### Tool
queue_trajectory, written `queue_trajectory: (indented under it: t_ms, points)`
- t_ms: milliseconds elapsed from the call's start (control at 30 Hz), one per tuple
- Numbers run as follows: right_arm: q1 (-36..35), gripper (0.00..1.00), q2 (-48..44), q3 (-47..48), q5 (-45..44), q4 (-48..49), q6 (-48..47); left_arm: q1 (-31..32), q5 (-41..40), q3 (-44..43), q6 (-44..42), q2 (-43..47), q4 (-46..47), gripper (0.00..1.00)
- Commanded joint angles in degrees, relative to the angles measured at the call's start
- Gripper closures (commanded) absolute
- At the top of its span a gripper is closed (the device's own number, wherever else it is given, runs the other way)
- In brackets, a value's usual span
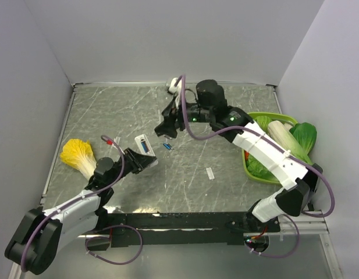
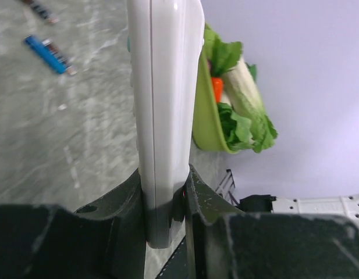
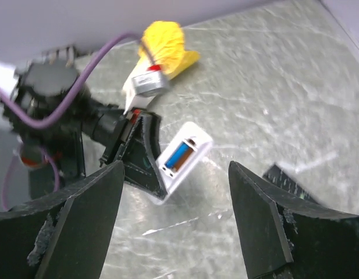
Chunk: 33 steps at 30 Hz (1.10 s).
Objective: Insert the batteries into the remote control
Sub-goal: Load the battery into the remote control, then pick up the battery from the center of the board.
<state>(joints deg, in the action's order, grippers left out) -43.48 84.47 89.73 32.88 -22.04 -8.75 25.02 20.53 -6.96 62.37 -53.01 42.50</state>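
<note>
Remote control [image 1: 145,152] stands clamped edgewise in our left claw [image 1: 134,161], one battery [image 3: 179,156] in its bay. Our right claw [image 3: 173,215] gapes empty, and more batteries lie on open surface [image 1: 249,107] between the claws.

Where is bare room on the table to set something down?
Bare: far left corner beyond the yellow cabbage; near-edge strip between white remote and green basket. Crowded: centre, around the blue battery and right tool.

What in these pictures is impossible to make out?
- Small white rectangular remote control: the left wrist view shows only its side edge; its faces turn away.
- Blue cylindrical battery in its bay, right wrist view: too small and blurred to tell whether a second sits beside it.
</note>
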Motion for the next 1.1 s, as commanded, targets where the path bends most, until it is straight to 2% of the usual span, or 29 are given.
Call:
queue_trajectory:
  t_ms: [0,33,133,233,300,367,467,533,633,700,933,1067]
  points:
    - [3.93,0.20,2.09,3.34,-4.67,-5.10,14.36,-1.90,0.38,2.04,0.91,2.64,1.00,0.98]
    - [4.28,0.19,2.98,4.04,-4.93,-6.77,14.81,-2.34,0.47,2.30,0.65,3.44,0.83,0.98]
    - [4.55,0.01,5.79,5.28,-4.60,-9.77,15.96,-2.60,1.17,2.92,-0.75,7.12,-0.04,0.98]
    - [4.90,0.00,6.50,1.25,2.87,-5.57,13.60,-2.69,1.26,3.09,-1.90,11.17,-2.41,0.98]
    - [4.99,0.00,6.94,-3.41,4.55,-0.91,13.24,-2.78,1.17,3.18,-2.51,13.89,-3.82,0.98]
    - [5.08,0.00,9.99,-2.82,2.11,-2.12,12.28,-2.95,1.70,3.10,-3.04,15.56,-5.83,0.98]
    - [4.46,0.00,16.75,3.05,-4.47,-9.41,11.13,-3.04,1.61,3.01,-3.92,18.99,-9.18,0.98]
    - [2.98,0.01,19.67,5.35,-10.89,-12.67,10.34,-3.13,1.35,2.74,-4.62,21.28,-11.29,0.98]
    - [1.65,0.08,25.21,10.27,-16.86,-17.04,9.28,-3.31,0.47,2.13,-5.50,23.65,-15.33,0.98]
    - [0.33,0.16,29.16,14.31,-18.73,-19.08,9.28,-3.31,0.03,1.60,-5.77,24.71,-17.61,0.98]
    - [-2.13,0.52,36.55,20.21,-25.58,-22.43,9.37,-3.39,-1.37,0.99,-6.03,27.00,-21.67,0.98]
    - [-2.39,0.58,40.59,23.02,-27.61,-23.66,9.28,-3.48,-1.29,0.55,-6.38,26.74,-22.11,0.98]
